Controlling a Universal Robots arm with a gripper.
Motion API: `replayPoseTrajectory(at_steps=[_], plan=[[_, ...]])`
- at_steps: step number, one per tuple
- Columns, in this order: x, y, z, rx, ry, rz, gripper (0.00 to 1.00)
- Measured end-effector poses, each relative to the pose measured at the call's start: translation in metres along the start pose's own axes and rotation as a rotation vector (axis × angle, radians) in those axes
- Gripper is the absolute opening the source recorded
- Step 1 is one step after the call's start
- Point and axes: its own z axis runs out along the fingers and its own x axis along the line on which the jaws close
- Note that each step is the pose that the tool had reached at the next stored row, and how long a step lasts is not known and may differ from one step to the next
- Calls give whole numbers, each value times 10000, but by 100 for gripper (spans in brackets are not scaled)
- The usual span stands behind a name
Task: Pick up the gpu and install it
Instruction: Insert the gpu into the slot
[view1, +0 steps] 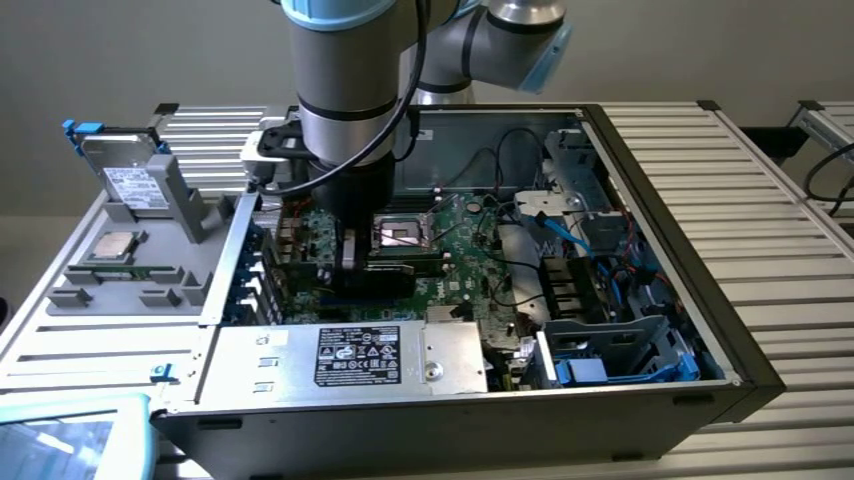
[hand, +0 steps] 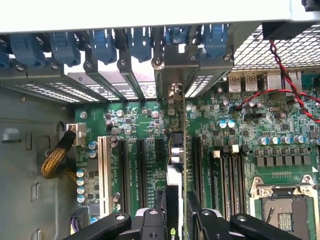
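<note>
The gpu (hand: 176, 150) stands on edge between my gripper's (hand: 175, 217) two black fingers, which are shut on it. The card runs from the fingers to the case's rear bracket openings (hand: 172, 90), in line with a black expansion slot (hand: 159, 150) on the green motherboard (hand: 260, 145). I cannot tell whether its edge is seated in the slot. In the exterior view the arm reaches down into the open computer case (view1: 667, 200), with the gripper (view1: 350, 258) low over the motherboard's slot area and the dark gpu (view1: 314, 262) beside it.
Blue slot latches (hand: 105, 45) line the case's rear wall. A white slot (hand: 103, 175) and black slots (hand: 141, 170) lie beside the card, memory slots (hand: 225, 175) and the CPU socket (hand: 285, 210) on the other side. Red-black wires (hand: 285, 75) hang nearby. A power supply (view1: 360, 355) lies along the case's near edge in the exterior view.
</note>
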Motion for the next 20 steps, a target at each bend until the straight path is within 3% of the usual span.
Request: replayPoseTrajectory(at_steps=[12,20], plan=[[1,0,16,-21,4,16,27],[-7,14,20,-85,-13,78,27]])
